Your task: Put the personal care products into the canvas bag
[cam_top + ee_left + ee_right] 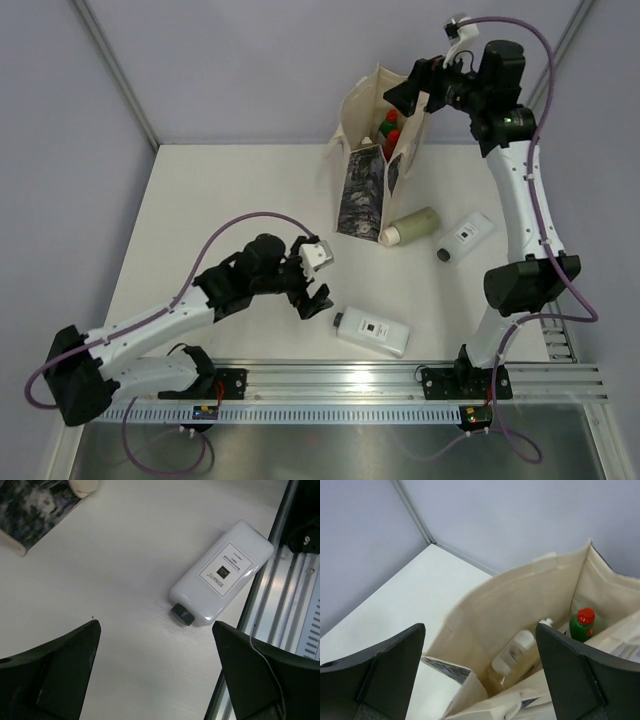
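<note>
The left gripper [316, 281] is spread empty beside a white bottle [372, 331]. The right gripper [400, 94], also spread, hovers above the bag [358, 195].

Red-capped bottles [390, 130] half hidden inside canvas bag [358, 108], right flat white bottle [467, 235] label unreadable

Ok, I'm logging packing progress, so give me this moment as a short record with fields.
bag: canvas bag, upright, mouth open, at the back of the table
inside bag: green red-capped bottle, pale clear-looking bottle, red bottle
on table: pale green cylinder, far white bottle, near white bottle, all lying down
left tool: open, empty, near the near white bottle
right tool: open, empty, above the bag mouth
</note>
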Controlling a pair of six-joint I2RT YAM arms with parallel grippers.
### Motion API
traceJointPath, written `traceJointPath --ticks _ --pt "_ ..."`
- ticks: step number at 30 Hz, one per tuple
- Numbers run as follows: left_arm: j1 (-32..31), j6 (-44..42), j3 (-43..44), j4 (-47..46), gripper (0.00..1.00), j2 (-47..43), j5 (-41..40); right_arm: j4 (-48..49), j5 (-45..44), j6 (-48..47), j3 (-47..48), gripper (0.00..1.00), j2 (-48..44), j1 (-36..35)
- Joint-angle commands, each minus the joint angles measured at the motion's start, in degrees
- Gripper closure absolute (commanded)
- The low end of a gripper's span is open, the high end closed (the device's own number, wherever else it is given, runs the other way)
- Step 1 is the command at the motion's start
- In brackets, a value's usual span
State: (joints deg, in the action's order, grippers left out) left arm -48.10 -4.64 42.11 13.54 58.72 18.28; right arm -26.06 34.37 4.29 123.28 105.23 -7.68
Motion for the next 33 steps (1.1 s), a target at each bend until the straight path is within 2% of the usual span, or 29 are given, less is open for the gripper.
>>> traceJointPath --ticks 1,4,10,16,21,28,31,33 --pt "-4.4 -13.6 6.1 -0.9 0.01 5.5 2.5 -5.2 11.9 -10.7 -1.2 0.01 -4.4 0.7" --pt "-8.2 -19.9 9.5 0.6 0.01 11.7 3.9 -9.2 15.8 -14.8 -4.9 0.00 -8.1 1.7" --pt "-13.5 -32.7 15.2 3.9 0.01 23.7 9.1 -12.9 22.0 -21.8 -22.4 0.01 -17.6 5.4" --pt "-16.8 -38.7 21.1 7.9 0.01 35.7 11.3 -14.8 23.6 -23.4 -32.2 0.00 -23.8 9.6" --pt "-17.1 -39.6 23.3 8.4 0.01 40.9 11.4 -15.3 24.4 -24.0 -37.1 0.01 -28.2 11.2" --pt "-17.6 -34.7 22.6 2.9 0.01 47.4 1.9 -14.7 27.0 -22.1 -40.8 0.01 -31.0 13.4" --pt "-17.6 -31.1 24.2 2.1 0.11 49.6 -0.3 -14.8 27.9 -21.8 -41.7 0.00 -31.3 13.5" --pt "-17.6 -28.3 24.6 1.5 0.33 49.8 -1.9 -15.1 28.2 -22.1 -42.4 0.01 -31.8 13.5"
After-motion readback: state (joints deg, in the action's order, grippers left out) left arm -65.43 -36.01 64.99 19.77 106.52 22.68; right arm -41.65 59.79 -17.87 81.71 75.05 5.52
